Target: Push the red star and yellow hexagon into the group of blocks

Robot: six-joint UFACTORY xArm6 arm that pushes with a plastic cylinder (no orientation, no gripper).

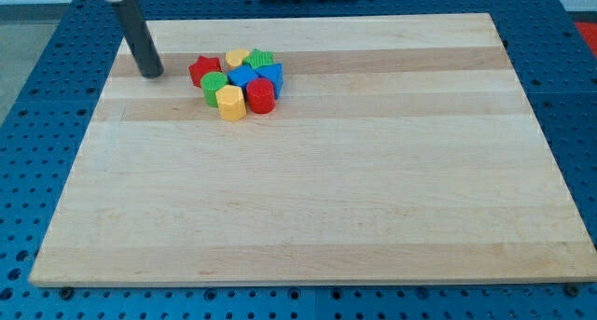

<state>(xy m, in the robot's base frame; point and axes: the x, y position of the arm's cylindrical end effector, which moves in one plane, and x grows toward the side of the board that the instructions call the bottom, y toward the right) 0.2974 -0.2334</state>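
The red star (pixel 202 70) lies at the left edge of a tight cluster of blocks in the upper left part of the wooden board (pixel 308 199). The yellow hexagon (pixel 230 103) sits at the cluster's bottom, touching a red cylinder (pixel 260 96) on its right and a green block (pixel 214 83) above it. My tip (pixel 151 74) rests on the board to the left of the red star, apart from it by a small gap.
The cluster also holds a yellow heart (pixel 237 57), a green block (pixel 261 59), a blue block (pixel 242 76) and a blue block (pixel 271 76) at its right. The board lies on a blue perforated table (pixel 47 124).
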